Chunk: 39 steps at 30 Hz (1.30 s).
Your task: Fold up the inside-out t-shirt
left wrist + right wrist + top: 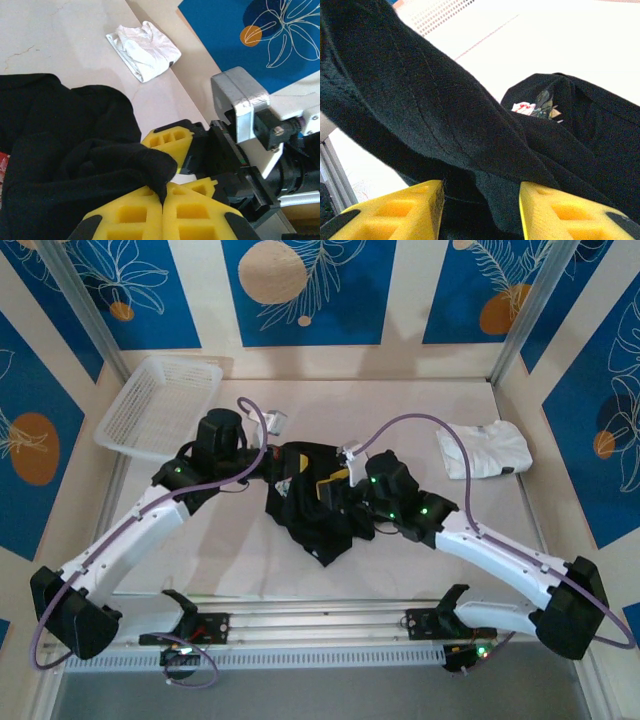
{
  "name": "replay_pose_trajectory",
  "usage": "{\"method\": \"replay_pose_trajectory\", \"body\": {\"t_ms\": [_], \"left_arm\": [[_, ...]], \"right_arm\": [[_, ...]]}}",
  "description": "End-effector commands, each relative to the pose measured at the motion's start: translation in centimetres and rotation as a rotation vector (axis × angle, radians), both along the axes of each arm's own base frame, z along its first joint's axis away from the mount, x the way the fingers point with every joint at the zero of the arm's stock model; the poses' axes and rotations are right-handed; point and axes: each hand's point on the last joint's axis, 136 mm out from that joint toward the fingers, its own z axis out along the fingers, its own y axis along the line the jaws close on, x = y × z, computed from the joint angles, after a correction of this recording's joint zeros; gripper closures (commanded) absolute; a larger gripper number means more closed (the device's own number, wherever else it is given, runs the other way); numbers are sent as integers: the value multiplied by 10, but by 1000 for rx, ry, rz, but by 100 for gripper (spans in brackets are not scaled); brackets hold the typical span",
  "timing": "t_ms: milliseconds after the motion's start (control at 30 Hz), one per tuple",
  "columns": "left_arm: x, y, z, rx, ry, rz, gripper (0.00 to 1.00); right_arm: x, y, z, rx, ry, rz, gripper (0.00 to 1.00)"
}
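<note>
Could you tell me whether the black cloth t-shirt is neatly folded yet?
Not folded: the black cloth t-shirt lies bunched in an uneven, creased heap.

The t-shirt [445, 110] was matt black knit cloth; the pads [395, 210], matt yellow mouldings with hollow pockets; the basket [160, 405], white perforated plastic.

pale table [235, 545] carries black t-shirt [305, 515], white garment [485, 450] and mesh basket [160, 405].
</note>
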Motion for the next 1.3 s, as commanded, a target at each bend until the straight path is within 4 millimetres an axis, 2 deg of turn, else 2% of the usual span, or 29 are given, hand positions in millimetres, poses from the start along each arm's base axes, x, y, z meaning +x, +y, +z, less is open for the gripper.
{"method": "replay_pose_trajectory", "body": {"t_ms": [0, 267, 500, 567, 733, 867, 933, 1033, 1133, 1267], "left_arm": [[-2, -8, 18, -33, -46, -34, 100], [-6, -10, 19, -34, -49, -53, 100], [-1, -3, 21, 2, -77, -6, 100], [-1, -3, 24, -4, -83, -9, 100], [1, -3, 25, -1, -89, -4, 100], [2, -4, 24, -7, -83, -2, 100], [3, -5, 25, -12, -81, -4, 100], [1, -7, 25, -18, -77, -14, 100], [0, -7, 26, -26, -76, -22, 100], [-2, -7, 27, -34, -80, -26, 100]], "right_arm": [[6, 12, 14, 35, -17, 29, 53], [29, 13, 6, -21, -31, -7, 51], [31, -6, -2, -41, -21, -36, 70], [30, -10, -2, -23, -13, -29, 78], [25, -9, 5, 12, -5, 18, 94], [17, -4, 9, 37, 0, 75, 99], [9, 2, 10, 48, -1, 130, 94], [-1, 8, 8, 50, -13, 173, 79], [8, 6, 3, 19, -17, 131, 64], [22, 6, -7, -27, -8, 85, 55]]}}
